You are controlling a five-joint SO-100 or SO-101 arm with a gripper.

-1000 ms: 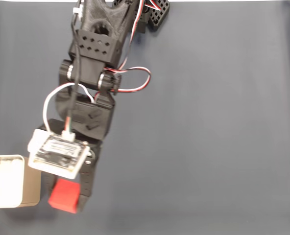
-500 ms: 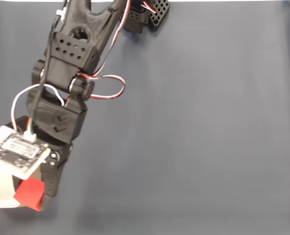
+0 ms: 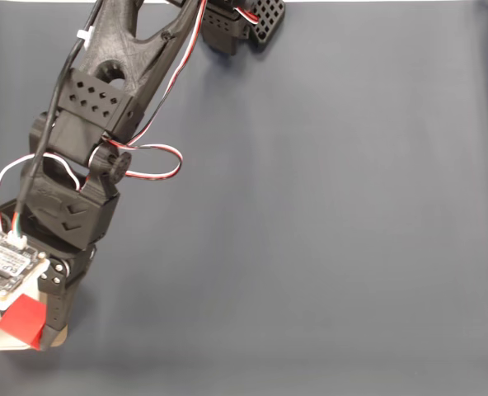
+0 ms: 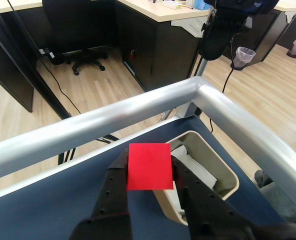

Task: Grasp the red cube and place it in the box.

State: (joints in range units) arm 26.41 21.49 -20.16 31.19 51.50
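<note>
In the wrist view the gripper (image 4: 149, 172) clamps the red cube (image 4: 149, 166) between both fingers, lifted clear of the blue table (image 4: 48, 210). The box (image 4: 215, 167) lies just beyond and to the right, its near rim partly under the cube. The release likely needs a short carry right and forward. The fixed view shows the cube (image 3: 23, 322) over the box's edge (image 3: 56, 339) at the table's lower left.

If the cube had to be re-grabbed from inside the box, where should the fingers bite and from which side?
Judging from the current hold: the gripper is shut on the red cube, pads on two opposite flat side faces. Repeat that, coming straight down from above, since the box walls likely block a side approach. The faces look plain and parallel, so either opposite pair should do.
</note>
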